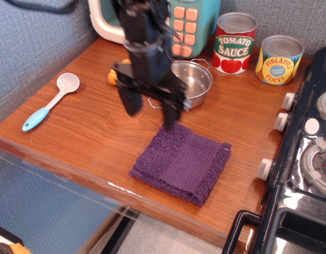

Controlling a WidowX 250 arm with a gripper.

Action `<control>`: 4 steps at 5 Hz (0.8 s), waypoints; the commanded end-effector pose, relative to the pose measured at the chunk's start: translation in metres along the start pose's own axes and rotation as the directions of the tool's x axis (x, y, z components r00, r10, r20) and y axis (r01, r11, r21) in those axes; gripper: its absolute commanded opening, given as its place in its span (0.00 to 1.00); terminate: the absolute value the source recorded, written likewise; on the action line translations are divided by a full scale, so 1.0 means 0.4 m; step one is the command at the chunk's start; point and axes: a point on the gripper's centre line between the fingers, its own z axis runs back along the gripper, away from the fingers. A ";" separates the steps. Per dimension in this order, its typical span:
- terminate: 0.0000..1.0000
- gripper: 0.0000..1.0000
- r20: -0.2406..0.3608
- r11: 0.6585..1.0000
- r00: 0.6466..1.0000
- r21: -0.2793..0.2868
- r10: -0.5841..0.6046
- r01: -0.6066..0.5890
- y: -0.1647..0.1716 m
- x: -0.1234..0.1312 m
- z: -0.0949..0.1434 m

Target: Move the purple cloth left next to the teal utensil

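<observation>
The purple cloth (181, 161) lies flat near the table's front edge, right of the middle. The teal utensil (51, 101), a white-bowled spoon with a teal handle end, lies at the table's left side. My gripper (151, 114) is open and empty, fingers pointing down, just above the cloth's far left corner. One fingertip (170, 117) is close over the cloth's back edge; the other hangs over bare wood. The arm is motion-blurred.
A steel pan (190, 82) stands behind the gripper, partly hidden by it. An orange toy (114, 75) peeks out at its left. Tomato sauce (234, 43) and pineapple (279, 59) cans and a toy microwave (185, 24) stand at the back. A stove (306, 159) borders the right.
</observation>
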 end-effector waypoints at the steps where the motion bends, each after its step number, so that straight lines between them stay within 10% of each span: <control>1: 0.00 1.00 0.039 0.998 0.999 0.053 -0.025 0.023 -0.099 -0.026 -0.022; 4: 0.00 1.00 -0.022 0.998 1.000 0.056 -0.005 0.006 -0.065 -0.017 -0.096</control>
